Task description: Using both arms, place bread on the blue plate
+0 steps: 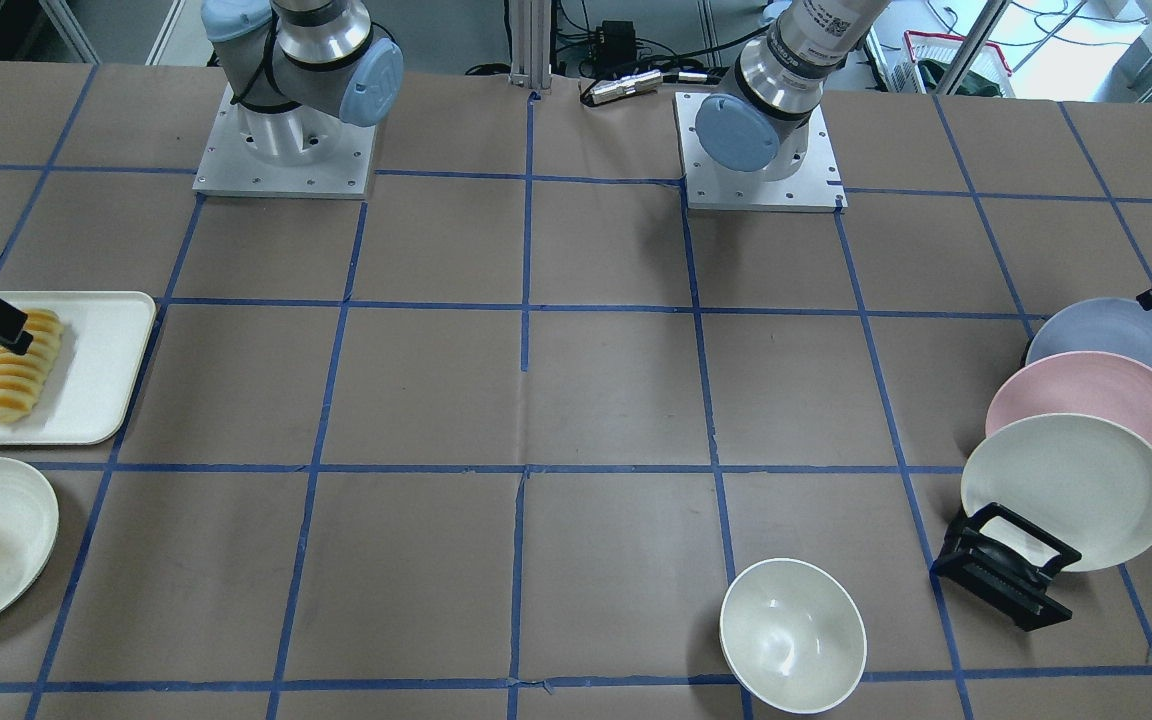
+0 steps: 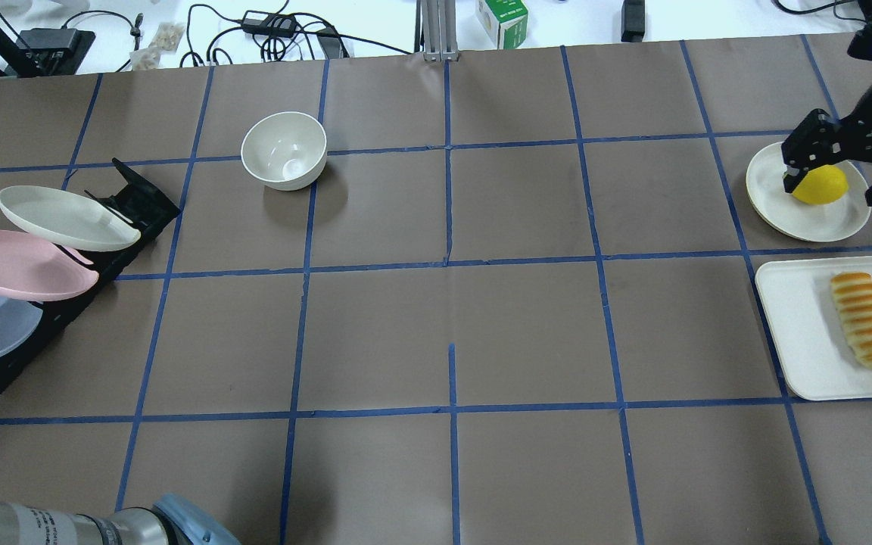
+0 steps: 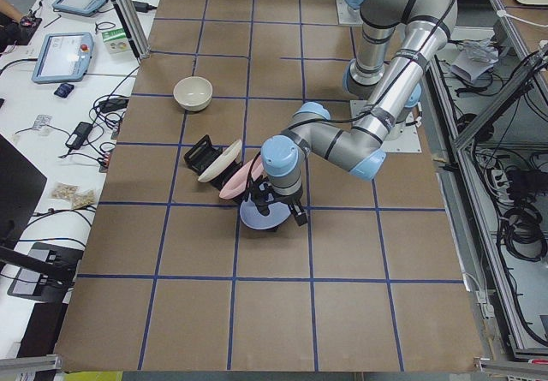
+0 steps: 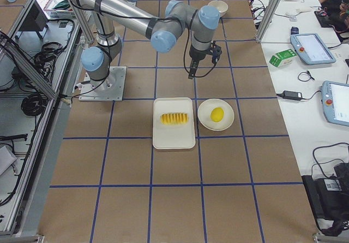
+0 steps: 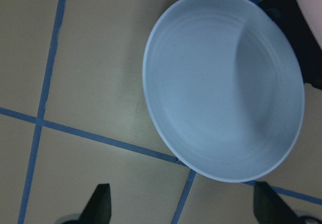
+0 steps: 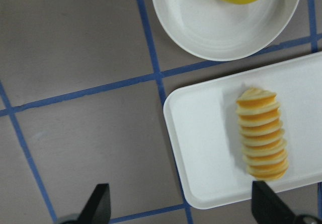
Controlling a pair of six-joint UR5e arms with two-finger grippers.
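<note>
The bread [image 2: 867, 319], a ridged golden-orange loaf, lies on a white tray [image 2: 795, 333] at the table's right; it also shows in the right wrist view [image 6: 261, 133] and the front view [image 1: 21, 365]. My right gripper [image 2: 833, 188] is open and empty, hovering above the tray's far end and the lemon plate; the bread lies apart from it. The blue plate [image 1: 1116, 335] leans in a black rack at the left and fills the left wrist view [image 5: 221, 83]. My left gripper [image 5: 183, 206] is open, empty, just above the plate's rim [image 3: 257, 220].
A pink plate [image 2: 16, 265] and a cream plate [image 2: 65, 218] lean in the same black rack [image 2: 137, 204]. A white bowl [image 2: 284, 150] stands at the far middle-left. A yellow lemon-like fruit [image 2: 822, 185] sits on a white plate [image 2: 777, 193] beyond the tray.
</note>
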